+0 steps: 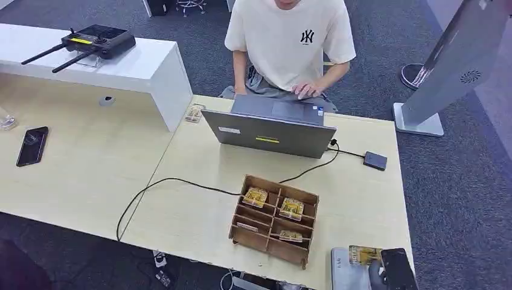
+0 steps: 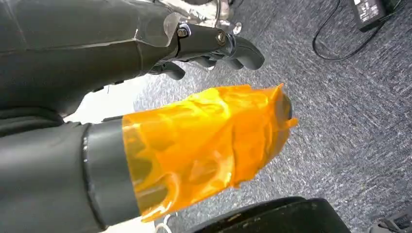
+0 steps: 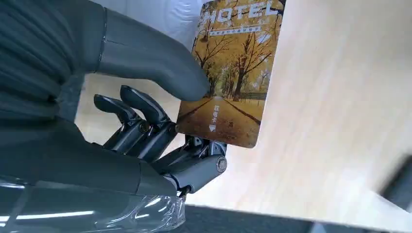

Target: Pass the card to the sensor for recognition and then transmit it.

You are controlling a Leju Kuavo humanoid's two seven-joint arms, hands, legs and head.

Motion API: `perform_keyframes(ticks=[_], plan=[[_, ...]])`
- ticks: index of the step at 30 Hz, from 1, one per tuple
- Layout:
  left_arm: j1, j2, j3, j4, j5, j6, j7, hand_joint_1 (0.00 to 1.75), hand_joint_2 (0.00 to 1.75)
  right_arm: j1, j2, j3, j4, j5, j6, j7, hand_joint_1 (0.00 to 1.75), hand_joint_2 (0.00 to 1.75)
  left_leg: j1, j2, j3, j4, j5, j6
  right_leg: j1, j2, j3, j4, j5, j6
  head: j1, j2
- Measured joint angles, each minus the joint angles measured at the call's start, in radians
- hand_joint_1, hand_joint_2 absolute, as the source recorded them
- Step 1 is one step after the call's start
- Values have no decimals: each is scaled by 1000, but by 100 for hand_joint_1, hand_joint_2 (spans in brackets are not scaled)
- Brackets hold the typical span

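At the upper left of the head view, one black controller [image 1: 96,41] with two antennas rests on a white raised shelf [image 1: 145,66], and one dark phone [image 1: 32,145] lies flat at mid-left on the pale wooden surface [image 1: 199,217]. Toward the centre, one open grey laptop [image 1: 270,130] stands before a seated person [image 1: 290,45] whose hand is on its keyboard; one black cable [image 1: 175,181] runs across the surface. Below centre sits one brown compartmented wooden box [image 1: 275,219], with four cards visible in separate compartments. Right of the laptop lies one small dark grey box [image 1: 375,160], possibly the sensor; that cannot be confirmed. At the lower right edge, the right hand [image 3: 160,126] holds one hotel card [image 1: 364,254], pinched between the thumb and the dark fingers [image 3: 141,109] just above the surface, over a grey block. The left hand [image 2: 214,48] hangs over the carpeted floor, its thumb wrapped in orange film; the fingers look curled, but whether they are closed cannot be told. Judged from its appearance, the card is thin, light, stiff and glossy, so it could slip. The grip should sit on one short end, leaving the remaining face free for presentation to the sensor.
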Motion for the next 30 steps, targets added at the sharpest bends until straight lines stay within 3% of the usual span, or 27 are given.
perform_keyframes(ticks=[7, 11, 20, 30], plan=[[3, 0, 26, 0, 16, 6, -25, 0, 0, 6, 60, -10, -158, -6, -89, -153, 175, 175, 0, 0, 0, 0, 0, 0, 0, 0, 0, 0, 0, 0, 0, 0], [3, 0, 33, 0, 16, 5, -31, 0, 0, 15, 77, -10, -238, -15, -94, -189, 175, 175, 0, 0, 0, 0, 0, 0, 0, 0, 0, 0, 0, 0, 0, 0], [2, 0, 33, 0, -3, -3, -48, 0, 0, 2, 81, 59, -322, 17, -92, -223, 175, 175, 0, 0, 0, 0, 0, 0, 0, 0, 0, 0, 0, 0, 0, 0], [-15, 1, 25, 0, -48, -52, -36, 0, 0, -121, 74, 172, -331, 194, -44, -202, 175, 175, 0, 0, 0, 0, 1, 0, 0, 0, 0, 1, 1, -1, 0, 0]])
